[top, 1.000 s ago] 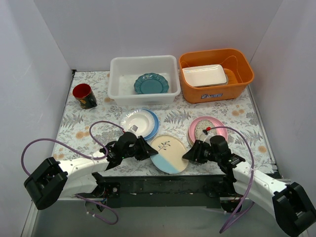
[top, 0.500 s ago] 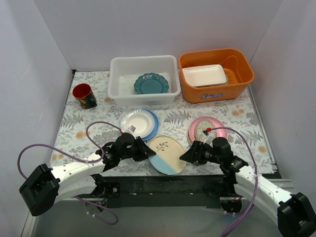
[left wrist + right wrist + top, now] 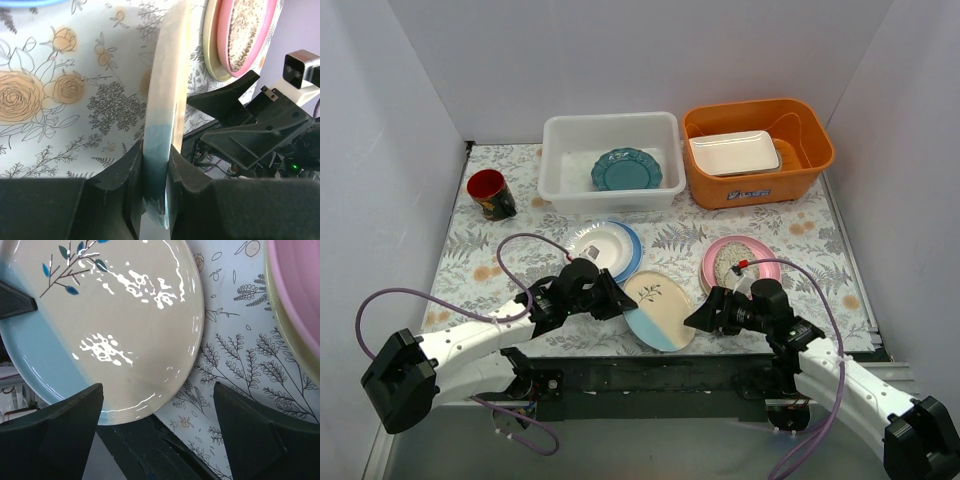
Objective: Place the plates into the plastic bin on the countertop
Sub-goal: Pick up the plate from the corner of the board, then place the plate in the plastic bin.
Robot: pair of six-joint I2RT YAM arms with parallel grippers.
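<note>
Top view, low centre: I am watching the left gripper (image 3: pixel 617 302) pinching the left rim of the cream leaf plate (image 3: pixel 660 312). The left wrist view is confirming it: the plate's edge (image 3: pixel 165 100) is sitting clamped between both fingers (image 3: pixel 131 180).

The right gripper (image 3: pixel 705 317) is hanging at the plate's right edge with its jaws spread wide, gripping nothing. I cannot tell whether a finger is touching the rim.

The plastic bin (image 3: pixel 560 180) is sitting upper centre on the countertop (image 3: pixel 490 250), with the teal plate (image 3: pixel 626 169) lying inside. Just below the bin, the white plate (image 3: pixel 598 245) is resting on the light blue plate (image 3: pixel 634 255). The pink plate (image 3: pixel 763 258) is lying right of centre, near the right gripper. The orange tub (image 3: pixel 800 165), upper right, is holding the white tray (image 3: pixel 734 152).
</note>
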